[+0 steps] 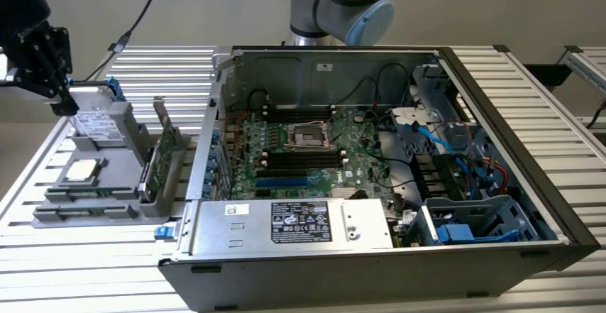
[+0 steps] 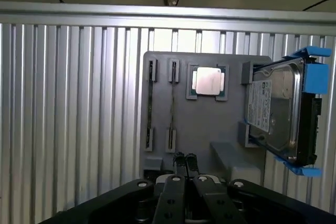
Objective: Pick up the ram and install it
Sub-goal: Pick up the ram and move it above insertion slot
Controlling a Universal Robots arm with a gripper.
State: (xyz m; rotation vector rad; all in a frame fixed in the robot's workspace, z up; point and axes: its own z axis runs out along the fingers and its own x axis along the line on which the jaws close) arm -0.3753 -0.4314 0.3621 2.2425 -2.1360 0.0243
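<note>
My claw point(image 2: 184, 162), pressed together and empty, hung near the hard drive point(image 2: 278, 114), the ram point(image 2: 172, 103) lying beyond the processor point(image 2: 208, 82) from that drive, long axis parallel to it

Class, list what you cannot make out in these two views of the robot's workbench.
Power supply label: exterior view, print too small.
Hard drive label: wrist view, print too small.
Holder slots: wrist view, edge-on, contents unclear.
Arm: exterior view, cut off by the frame edge.
Claw: wrist view, base cut off by the edge.
</note>
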